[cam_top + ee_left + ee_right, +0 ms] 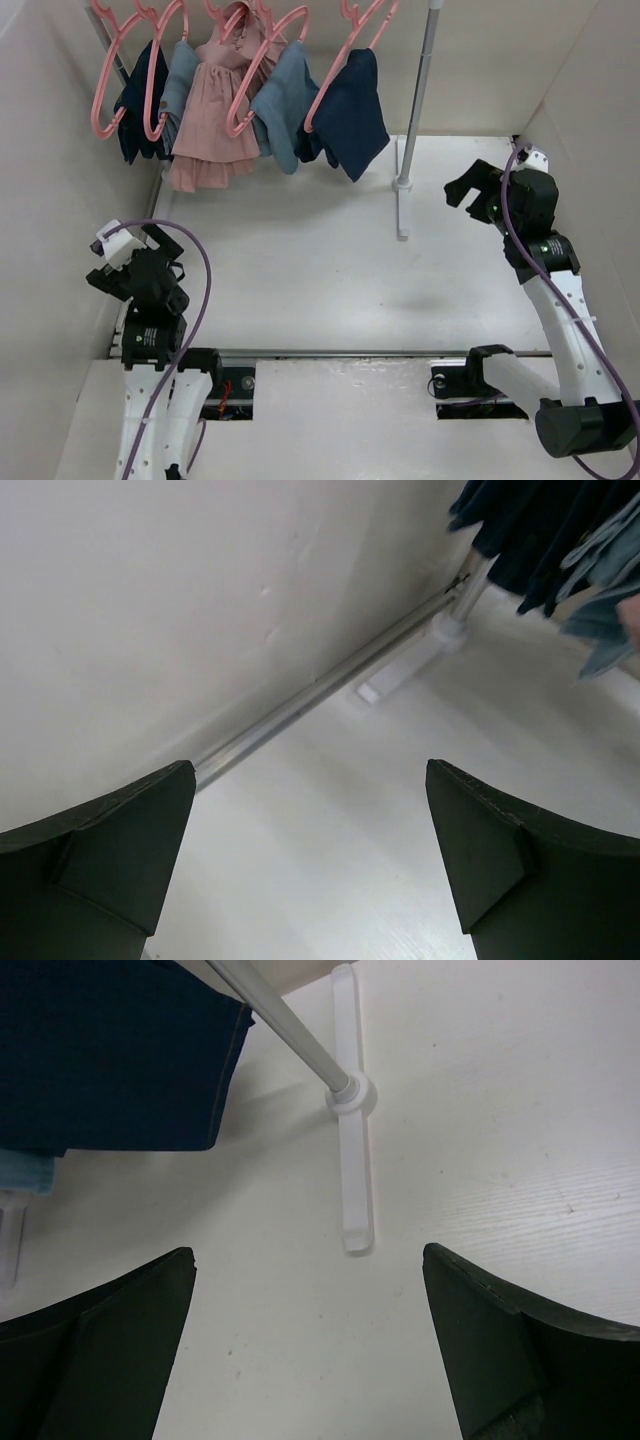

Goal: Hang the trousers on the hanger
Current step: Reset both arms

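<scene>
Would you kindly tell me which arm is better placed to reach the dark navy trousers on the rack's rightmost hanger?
Right, likely: the right end effector, open, points toward the trousers, close in its wrist view, while the left end effector sits by the opposite wall.

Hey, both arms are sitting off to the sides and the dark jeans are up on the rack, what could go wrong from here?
1. The trousers hang skewed on a steeply tilted hanger, so they may slide off its low end.
2. The right gripper, open, sits close to the rack pole; a careless swing might knock the rack.
3. The light-blue garment crowds that hanger and could snag.
</scene>
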`<state>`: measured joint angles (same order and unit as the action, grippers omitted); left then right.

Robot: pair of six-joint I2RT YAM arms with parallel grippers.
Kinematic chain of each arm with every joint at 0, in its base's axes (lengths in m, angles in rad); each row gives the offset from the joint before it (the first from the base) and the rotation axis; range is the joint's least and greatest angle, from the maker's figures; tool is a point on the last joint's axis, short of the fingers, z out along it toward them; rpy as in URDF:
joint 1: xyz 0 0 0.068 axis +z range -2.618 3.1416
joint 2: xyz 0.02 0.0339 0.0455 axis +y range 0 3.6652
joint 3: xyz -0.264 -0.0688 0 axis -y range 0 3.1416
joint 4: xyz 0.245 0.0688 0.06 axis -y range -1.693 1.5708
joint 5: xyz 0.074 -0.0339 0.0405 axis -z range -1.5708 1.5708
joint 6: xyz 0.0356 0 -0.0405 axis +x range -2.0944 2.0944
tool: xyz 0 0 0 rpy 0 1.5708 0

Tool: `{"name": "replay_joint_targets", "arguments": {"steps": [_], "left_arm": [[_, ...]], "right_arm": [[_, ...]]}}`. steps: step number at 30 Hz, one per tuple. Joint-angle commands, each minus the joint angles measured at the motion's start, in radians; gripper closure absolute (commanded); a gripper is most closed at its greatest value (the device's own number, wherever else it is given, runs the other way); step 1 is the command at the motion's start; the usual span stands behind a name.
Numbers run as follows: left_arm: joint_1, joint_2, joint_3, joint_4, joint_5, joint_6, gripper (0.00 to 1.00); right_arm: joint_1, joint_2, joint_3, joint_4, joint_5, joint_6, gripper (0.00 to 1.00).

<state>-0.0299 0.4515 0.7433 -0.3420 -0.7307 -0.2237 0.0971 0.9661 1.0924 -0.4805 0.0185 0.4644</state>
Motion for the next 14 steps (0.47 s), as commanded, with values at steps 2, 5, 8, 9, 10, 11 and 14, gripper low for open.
{"name": "replay_joint_targets", "arguments": {"steps": [2,5,8,9,10,11,14], "left_arm": [[0.024,-0.004,-0.050,0.055,-0.027,-0.083,0.01],[0.033,-0.004,-0.050,0.072,-0.027,-0.095,0.01],[0.056,-0.013,-0.059,0.072,-0.027,-0.106,0.01],[0.056,-0.013,-0.068,0.072,-0.027,-0.106,0.01],[0.056,-0.013,-0.068,0.072,-0.027,-0.106,0.01],[0.065,-0.022,-0.068,0.072,-0.027,-0.106,0.01],[0.065,-0.022,-0.068,0.072,-0.018,-0.106,0.01]], "right_arm": [[-0.008,-0.043,-0.028,0.097,0.026,0.006,0.00],[-0.008,-0.043,-0.039,0.115,0.026,0.006,0.00],[-0.008,-0.043,-0.039,0.115,0.026,0.006,0.00],[-0.008,-0.043,-0.039,0.115,0.017,0.006,0.00],[-0.008,-0.043,-0.049,0.115,0.017,0.006,0.00],[-0.008,-0.053,-0.049,0.126,0.017,-0.003,0.00],[-0.008,-0.082,-0.088,0.190,-0.005,-0.013,0.00]]}}
